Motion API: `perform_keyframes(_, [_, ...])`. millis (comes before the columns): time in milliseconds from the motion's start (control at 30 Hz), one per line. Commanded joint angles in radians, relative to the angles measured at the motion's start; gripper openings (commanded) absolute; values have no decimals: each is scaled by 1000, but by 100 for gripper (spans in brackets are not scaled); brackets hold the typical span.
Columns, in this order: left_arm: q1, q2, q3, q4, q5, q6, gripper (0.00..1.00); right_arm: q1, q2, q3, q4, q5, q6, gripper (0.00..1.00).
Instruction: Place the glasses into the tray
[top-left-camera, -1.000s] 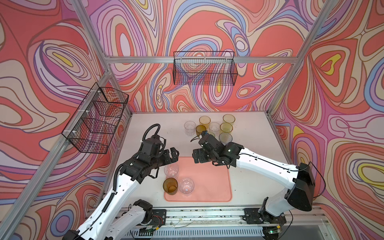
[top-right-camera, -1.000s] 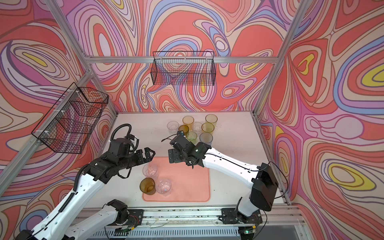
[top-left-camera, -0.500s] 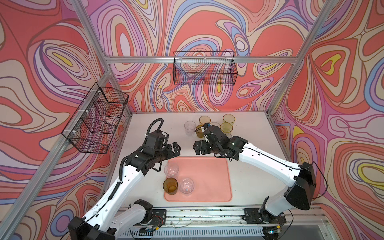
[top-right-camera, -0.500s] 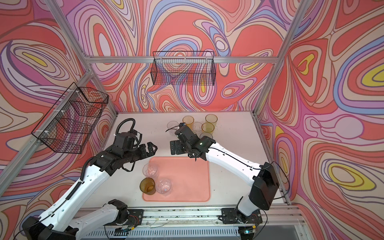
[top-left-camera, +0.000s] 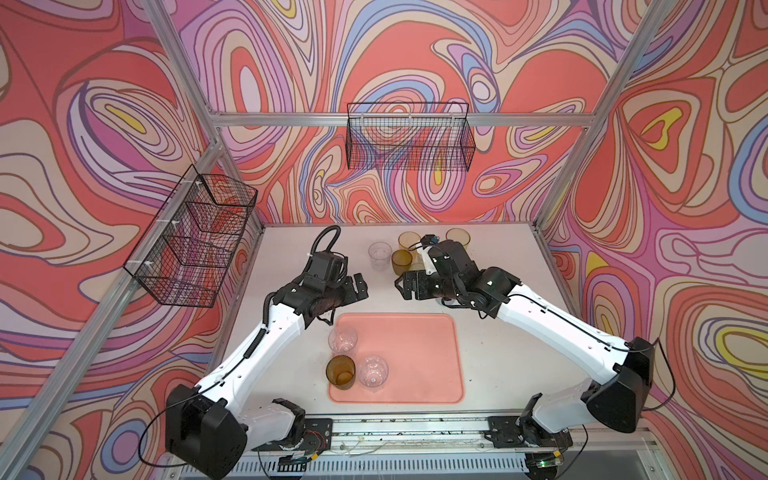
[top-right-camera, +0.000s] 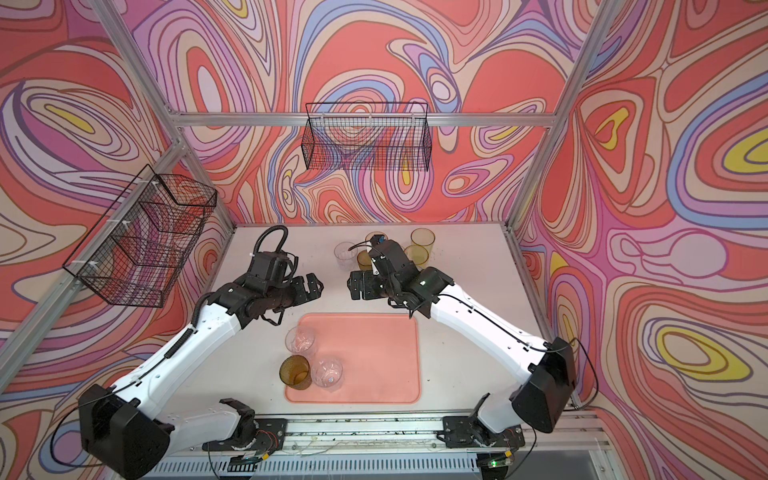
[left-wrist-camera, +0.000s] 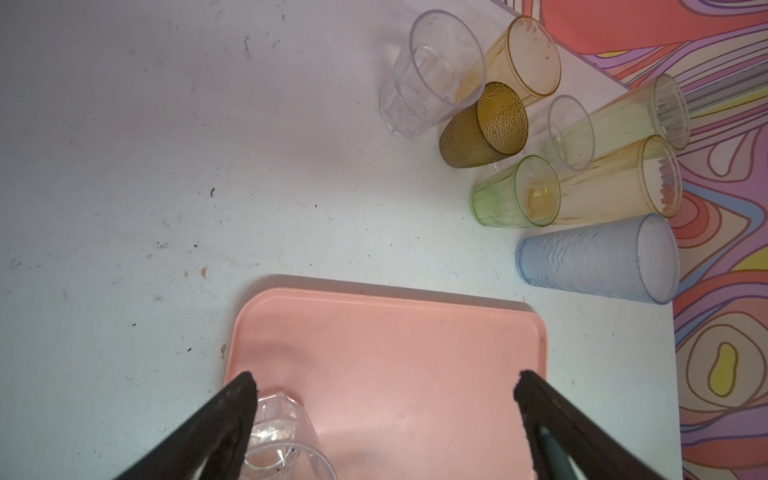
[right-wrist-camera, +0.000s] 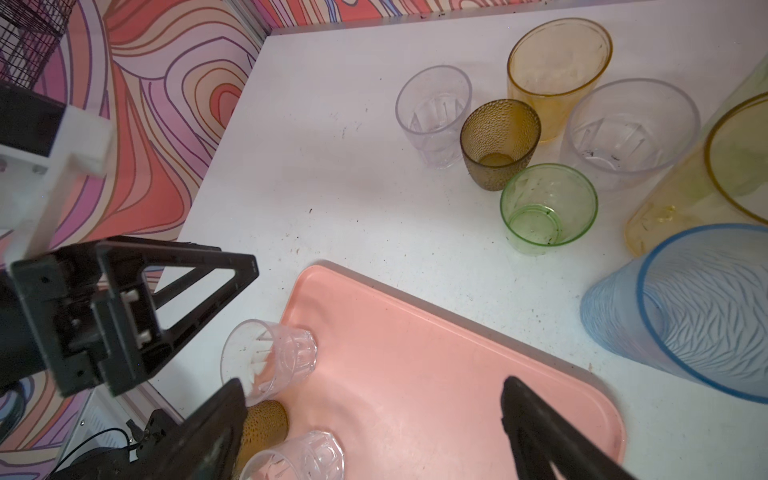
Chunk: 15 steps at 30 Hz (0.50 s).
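Beyond tray (top-left-camera: 415, 361), left claw (top-left-camera: 360, 287), right claw (top-left-camera: 400, 287): jaws wide, empty.

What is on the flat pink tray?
A clear faceted tumbler, a second clear tumbler and a brown-amber dimpled tumbler. The pink tray is otherwise bare; nothing hides it from above.

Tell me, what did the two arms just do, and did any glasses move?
Both arms drew away from the tray toward the loose glasses at the back. The left gripper and the right gripper are both open and empty. Nothing was picked up or let go. The three glasses on the tray, and the tray itself, stayed put.
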Motion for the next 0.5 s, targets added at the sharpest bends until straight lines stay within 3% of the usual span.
perform_keyframes(0, [8, 55, 62, 40, -48, 29, 100, -8, -34, -44, 8, -5, -5, 98])
perform_keyframes(467, [90, 357, 304, 55, 88, 52, 100, -15, -83, -135, 57, 23, 6, 99])
